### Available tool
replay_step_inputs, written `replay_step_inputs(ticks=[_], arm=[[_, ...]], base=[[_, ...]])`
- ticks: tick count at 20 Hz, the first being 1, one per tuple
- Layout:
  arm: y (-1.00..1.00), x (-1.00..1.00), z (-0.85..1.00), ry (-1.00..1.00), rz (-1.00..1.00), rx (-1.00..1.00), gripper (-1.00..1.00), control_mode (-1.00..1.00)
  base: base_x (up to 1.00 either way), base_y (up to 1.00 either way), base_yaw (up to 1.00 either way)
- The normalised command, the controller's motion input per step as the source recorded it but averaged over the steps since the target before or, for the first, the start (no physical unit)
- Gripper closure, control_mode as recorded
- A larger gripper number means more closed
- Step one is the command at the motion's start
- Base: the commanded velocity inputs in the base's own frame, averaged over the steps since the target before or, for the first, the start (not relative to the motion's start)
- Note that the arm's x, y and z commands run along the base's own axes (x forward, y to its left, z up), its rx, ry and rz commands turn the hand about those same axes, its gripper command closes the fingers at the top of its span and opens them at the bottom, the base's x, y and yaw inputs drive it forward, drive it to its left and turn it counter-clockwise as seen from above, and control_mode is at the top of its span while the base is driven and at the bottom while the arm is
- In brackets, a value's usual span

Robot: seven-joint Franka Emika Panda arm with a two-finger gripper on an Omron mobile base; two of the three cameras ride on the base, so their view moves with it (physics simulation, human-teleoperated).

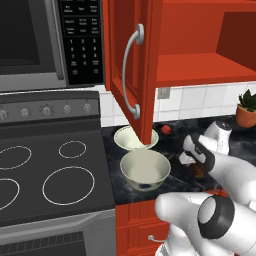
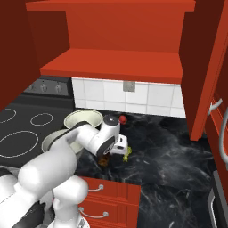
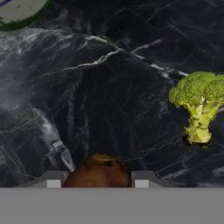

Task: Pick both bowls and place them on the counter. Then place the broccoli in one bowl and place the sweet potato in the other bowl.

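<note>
My gripper [image 3: 97, 180] is shut on the sweet potato [image 3: 99, 169], a brown lump between the finger tips, just above the black marble counter [image 3: 87, 96]. From the left base, the sweet potato [image 1: 199, 172] hangs under the hand [image 1: 196, 161]. The broccoli [image 3: 199, 103] lies on the counter a short way to the right, and is seen from the right base as the broccoli [image 2: 127, 154] beside the hand. Both bowls stand on the counter by the stove: the deeper grey bowl [image 1: 145, 169] in front, the paler bowl [image 1: 130, 138] behind it.
An open red cabinet door [image 1: 131, 65] hangs over the paler bowl. A small red item [image 1: 165, 129] lies near the tiled wall, and a potted plant [image 1: 246, 109] at the far right. The stovetop [image 1: 55, 170] borders the bowls on the left.
</note>
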Motion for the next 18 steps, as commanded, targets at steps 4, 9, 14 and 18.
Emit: replay_step_inputs(ticks=[4, 9, 14, 18], arm=[[0.0, -0.09, 0.52, -0.03, 0.0, 0.05, 1.0, -1.0], [0.0, -0.05, 0.5, 0.0, 0.0, 0.04, 1.0, -1.0], [0.01, 0.0, 0.4, 0.0, 0.0, 0.05, 1.0, -1.0], [0.0, 0.09, 0.36, 0.0, 0.0, 0.05, 1.0, -1.0]], base=[[0.0, 0.0, 0.0], [0.0, 0.0, 0.0], [0.0, 0.0, 0.0], [0.0, 0.0, 0.0]])
